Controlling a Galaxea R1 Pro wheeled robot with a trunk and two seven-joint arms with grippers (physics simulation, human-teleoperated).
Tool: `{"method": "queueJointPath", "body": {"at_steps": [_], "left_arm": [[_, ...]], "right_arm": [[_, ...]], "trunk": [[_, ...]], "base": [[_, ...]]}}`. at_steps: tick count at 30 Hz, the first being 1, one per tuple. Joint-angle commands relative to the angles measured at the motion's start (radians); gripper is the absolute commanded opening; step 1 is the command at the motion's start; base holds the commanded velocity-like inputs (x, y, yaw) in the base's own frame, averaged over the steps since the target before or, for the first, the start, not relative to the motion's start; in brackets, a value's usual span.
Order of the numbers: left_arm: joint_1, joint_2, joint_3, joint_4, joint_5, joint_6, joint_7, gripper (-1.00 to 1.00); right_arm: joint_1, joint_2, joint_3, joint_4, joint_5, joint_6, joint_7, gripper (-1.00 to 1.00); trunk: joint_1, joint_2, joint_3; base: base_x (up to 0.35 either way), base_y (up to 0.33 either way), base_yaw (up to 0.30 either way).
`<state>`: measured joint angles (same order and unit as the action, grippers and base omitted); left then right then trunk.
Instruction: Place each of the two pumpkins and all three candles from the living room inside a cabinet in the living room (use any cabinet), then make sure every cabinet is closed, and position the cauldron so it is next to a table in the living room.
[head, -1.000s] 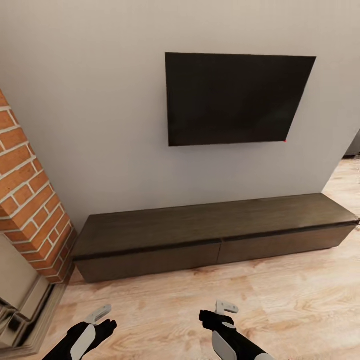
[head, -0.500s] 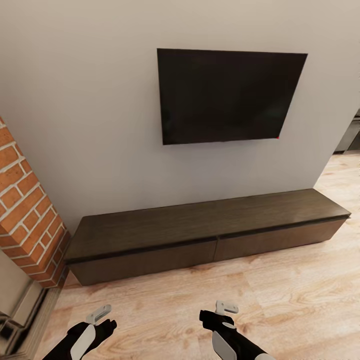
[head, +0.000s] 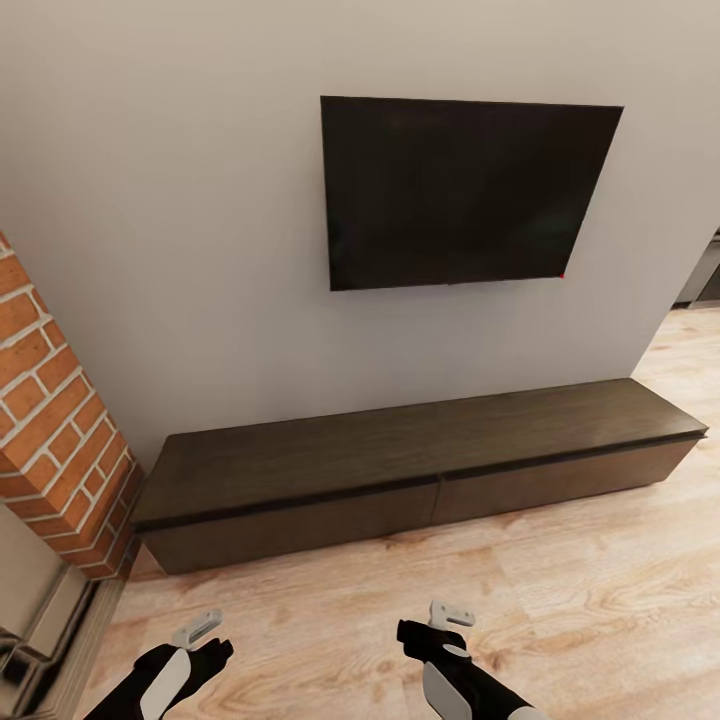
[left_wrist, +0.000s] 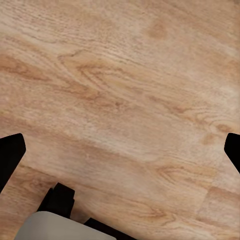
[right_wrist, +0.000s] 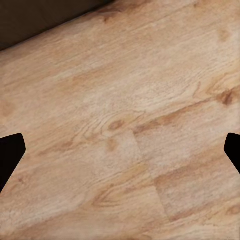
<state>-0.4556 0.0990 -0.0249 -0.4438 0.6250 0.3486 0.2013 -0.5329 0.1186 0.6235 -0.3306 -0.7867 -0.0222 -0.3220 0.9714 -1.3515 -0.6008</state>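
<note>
Directly below the television (head: 465, 190) sits the closed cabinet (head: 420, 470); both sets of fingers, left (left_wrist: 120, 150) and right (right_wrist: 120, 150), gape wide, empty, over the floor (head: 560, 590).

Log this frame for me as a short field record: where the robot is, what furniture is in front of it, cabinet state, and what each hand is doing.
location: facing a grey wall, on a light wood floor
cabinet: long, low, dark brown, against the wall; both drawer fronts look flush, so closed; flat top bare
television: dark screen mounted on the wall above the cabinet
brick column: at the view's left, beside the cabinet's end
left hand: open, holding nothing, over floor
right hand: open, holding nothing, over floor
</note>
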Motion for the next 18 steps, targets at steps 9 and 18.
{"method": "queueJointPath", "body": {"at_steps": [9,18], "left_arm": [[0.000,0.000,-0.003,-0.003,0.009,0.004,0.007,1.00],[0.000,-0.001,-0.003,-0.002,0.009,0.004,0.007,1.00]], "right_arm": [[-0.001,-0.002,0.008,-0.001,-0.009,-0.002,-0.006,1.00],[-0.001,-0.001,0.008,-0.001,-0.009,-0.002,-0.006,1.00]], "trunk": [[0.000,-0.001,-0.001],[0.000,-0.001,-0.001]], "base": [[0.021,-0.040,0.000],[0.048,-0.110,0.000]]}}
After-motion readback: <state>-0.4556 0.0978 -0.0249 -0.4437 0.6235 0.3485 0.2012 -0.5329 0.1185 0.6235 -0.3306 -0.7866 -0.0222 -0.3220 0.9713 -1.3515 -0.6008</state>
